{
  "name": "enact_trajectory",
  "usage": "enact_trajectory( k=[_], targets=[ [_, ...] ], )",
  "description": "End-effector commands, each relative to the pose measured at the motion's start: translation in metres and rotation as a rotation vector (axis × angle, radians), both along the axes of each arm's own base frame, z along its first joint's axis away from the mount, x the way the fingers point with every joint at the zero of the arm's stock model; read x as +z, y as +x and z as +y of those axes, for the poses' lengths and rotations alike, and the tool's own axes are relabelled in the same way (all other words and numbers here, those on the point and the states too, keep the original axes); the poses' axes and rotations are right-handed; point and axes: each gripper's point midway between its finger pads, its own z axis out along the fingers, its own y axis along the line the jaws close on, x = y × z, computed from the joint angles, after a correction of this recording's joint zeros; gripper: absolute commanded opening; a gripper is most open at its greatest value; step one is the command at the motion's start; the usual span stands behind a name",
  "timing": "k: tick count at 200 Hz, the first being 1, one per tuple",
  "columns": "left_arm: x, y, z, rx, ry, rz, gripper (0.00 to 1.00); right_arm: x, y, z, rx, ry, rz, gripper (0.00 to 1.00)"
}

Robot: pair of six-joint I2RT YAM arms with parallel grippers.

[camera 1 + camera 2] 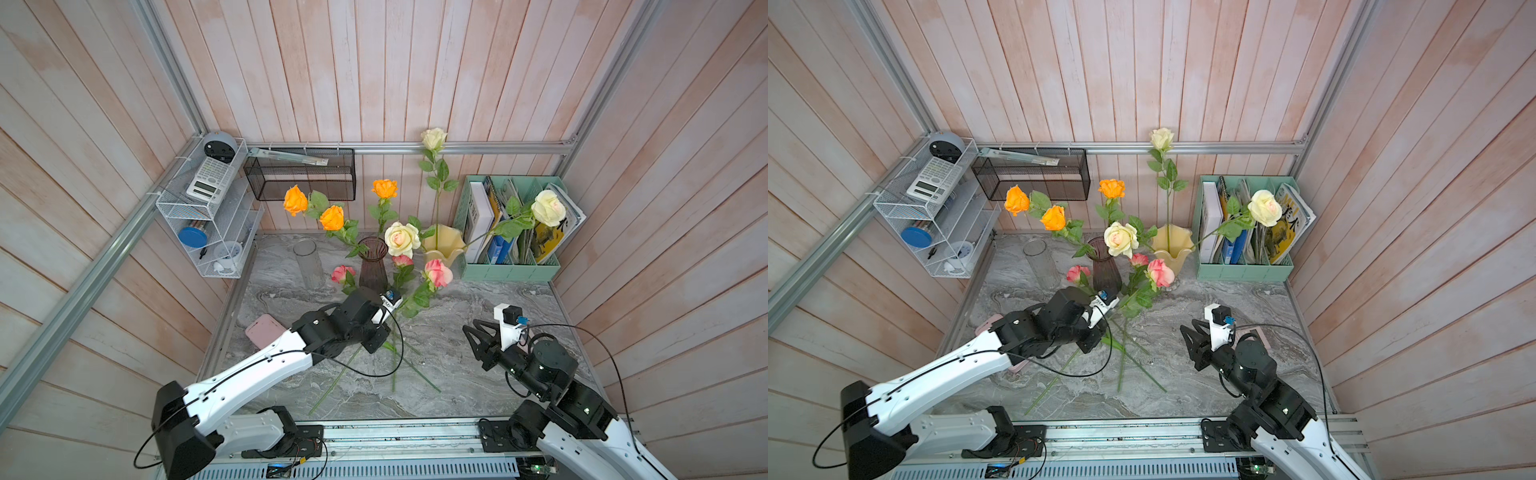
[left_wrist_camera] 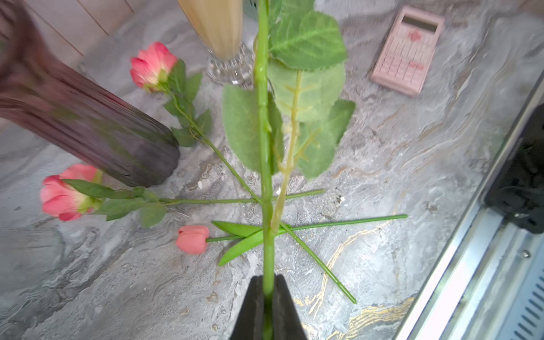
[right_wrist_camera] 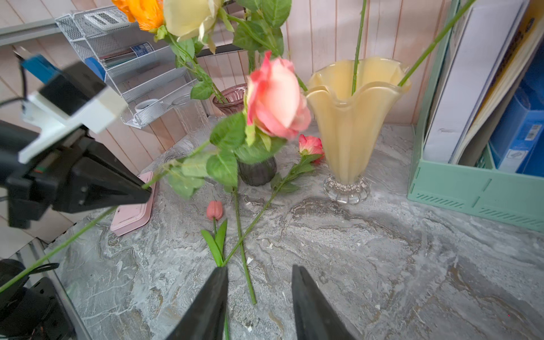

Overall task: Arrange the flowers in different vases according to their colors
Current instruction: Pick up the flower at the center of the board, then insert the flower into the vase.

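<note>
Left gripper [image 2: 267, 287] clenched on the green stem of a pink rose [image 3: 276, 97], bloom raised off the table [image 1: 457, 374] and tilted out ahead of the jaws, bare stem end sticking out behind them. Close ahead of the left gripper, the purple vase [image 1: 372, 266] with three orange roses [image 1: 331, 217] standing in it. Under the held stem, flat on the table, two more pink roses [image 2: 66, 195] with stems crossed, plus a small pink tulip [image 2: 192, 239]. Farther ahead and off to the left gripper's left, the clear vase [image 1: 309, 264], upright. Right gripper [image 3: 259, 268] released, jaws parted, hovering over the table, near the stem ends of the lying flowers. Ahead of the right gripper, the yellow vase [image 3: 350, 132], two cream roses [image 1: 548, 208] standing in it; third cream rose [image 1: 402, 239] leaning between yellow and purple vases, foot of its stem hidden. Flat pink case [image 3: 132, 212] beneath the left arm.
</note>
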Motion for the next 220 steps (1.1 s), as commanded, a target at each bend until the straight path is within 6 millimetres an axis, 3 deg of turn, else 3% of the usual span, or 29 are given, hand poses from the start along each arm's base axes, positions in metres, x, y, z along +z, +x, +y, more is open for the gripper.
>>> enact_trajectory(
  k=[1,54,74,108,136,175,196,220],
  targets=[
    [0.036,-0.016,0.018,0.053,-0.145,-0.028,0.00,0.000,-0.006,0.004,0.044,-0.028,0.016,0.40],
    [0.184,-0.063,0.067,0.007,-0.566,-0.336,0.00,-0.006,0.003,0.007,0.032,-0.061,0.012,0.40],
    [0.229,-0.050,0.104,0.165,-0.620,-0.542,0.00,-0.011,0.006,0.012,0.043,-0.075,0.026,0.39],
    [0.285,-0.029,0.179,0.558,-0.689,-0.878,0.00,-0.012,0.009,0.018,0.058,-0.077,0.028,0.39],
    [0.312,-0.033,0.222,0.796,-0.752,-1.076,0.00,-0.016,0.010,0.019,0.062,-0.090,0.029,0.39],
    [0.336,-0.025,0.245,1.059,-0.642,-1.312,0.00,-0.021,0.015,0.024,0.073,-0.119,0.031,0.39],
    [0.337,-0.001,0.261,1.180,-0.610,-1.345,0.00,-0.022,0.021,0.025,0.061,-0.136,0.030,0.39],
    [0.322,0.033,0.299,1.296,-0.664,-1.312,0.00,-0.023,0.030,0.026,0.045,-0.141,0.029,0.38]
  ],
)
